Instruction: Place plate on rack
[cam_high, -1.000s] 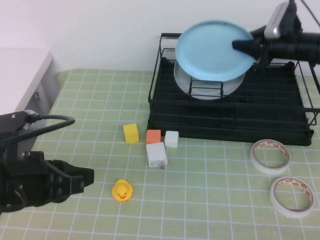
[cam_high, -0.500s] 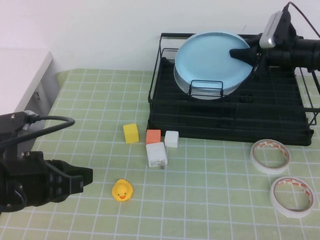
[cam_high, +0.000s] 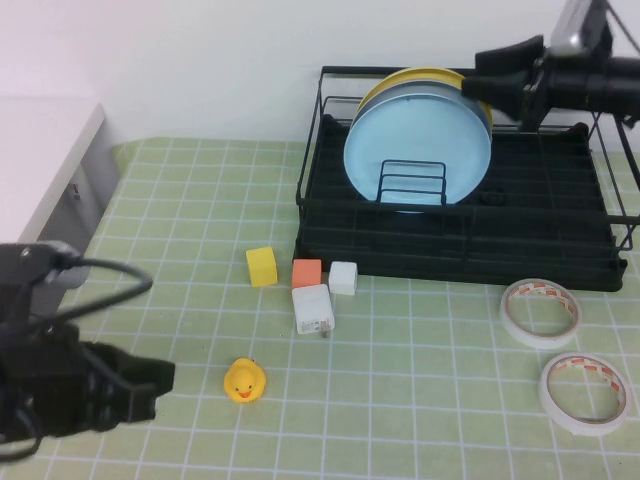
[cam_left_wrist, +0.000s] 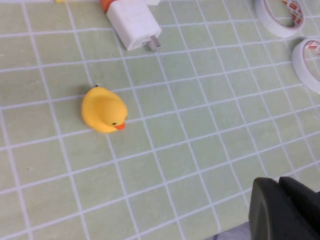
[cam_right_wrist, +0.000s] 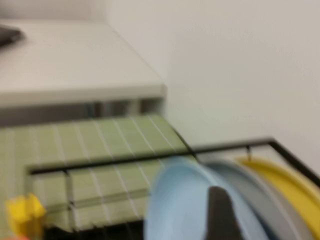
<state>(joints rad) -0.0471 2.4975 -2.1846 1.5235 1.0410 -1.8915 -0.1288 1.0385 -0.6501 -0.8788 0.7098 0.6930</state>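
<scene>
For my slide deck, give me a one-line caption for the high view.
Light-blue plate standing in the rack; open right gripper beside it, left gripper moving.

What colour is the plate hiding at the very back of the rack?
Yellow. The back plate peeks over the grey and light-blue ones in the rack, clearest in the high view.

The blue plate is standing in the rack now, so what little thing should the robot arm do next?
Probably draw the right gripper up and back from the rack. The plate stands upright in front of the grey plate and yellow plate, and the jaws look open, off its rim. The left gripper hangs near the duck.
</scene>
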